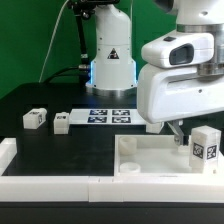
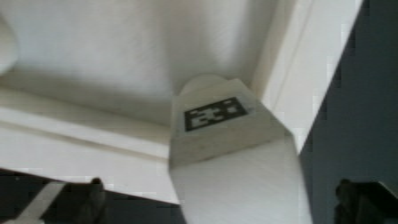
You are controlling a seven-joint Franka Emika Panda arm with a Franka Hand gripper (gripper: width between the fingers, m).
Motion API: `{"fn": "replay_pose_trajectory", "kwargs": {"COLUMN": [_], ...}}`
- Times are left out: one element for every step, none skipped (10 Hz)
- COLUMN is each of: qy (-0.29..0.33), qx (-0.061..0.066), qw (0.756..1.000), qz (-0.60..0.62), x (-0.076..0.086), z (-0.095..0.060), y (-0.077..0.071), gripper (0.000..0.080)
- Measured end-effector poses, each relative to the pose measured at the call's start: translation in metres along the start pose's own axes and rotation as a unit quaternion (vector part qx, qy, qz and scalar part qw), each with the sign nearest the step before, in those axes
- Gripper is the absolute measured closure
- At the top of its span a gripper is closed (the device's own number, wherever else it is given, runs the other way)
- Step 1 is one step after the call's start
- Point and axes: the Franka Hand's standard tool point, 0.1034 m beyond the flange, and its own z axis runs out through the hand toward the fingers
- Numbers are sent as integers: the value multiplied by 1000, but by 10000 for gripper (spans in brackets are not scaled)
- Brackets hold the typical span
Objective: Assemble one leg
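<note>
Leg (image 2: 228, 150) below the open gripper (image 2: 214, 205) fingers, tag outward, standing at the tray's (image 1: 150, 160) near corner, 4 o'clock in the exterior view. Judgement: keep it upright and centre it over the socket before pressing. Spare legs (image 1: 35, 118) lie far off at 9 o'clock by the marker board (image 1: 105, 115).

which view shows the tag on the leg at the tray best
The wrist view: the leg fills the frame's centre and its tag faces the camera up close. The exterior view shows the same leg small at the frame's right edge, tag visible but tiny, above the tray-like piece.
</note>
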Motion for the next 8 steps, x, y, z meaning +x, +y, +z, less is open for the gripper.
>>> {"fn": "replay_pose_trajectory", "kwargs": {"qy": [0,0,0,0,0,0,0,-1], "qx": [0,0,0,3,4,3,4,8], "qw": [1000,1000,1000,997,992,981,964,940], "qz": [9,23,23,77,129,195,267,342], "x": [0,0,0,0,0,0,0,-1], "z": [0,0,0,0,0,0,0,0], "y": [0,0,0,-1,-1,-2,-1,2], "gripper": [155,316,500,509,509,509,509,509]}}
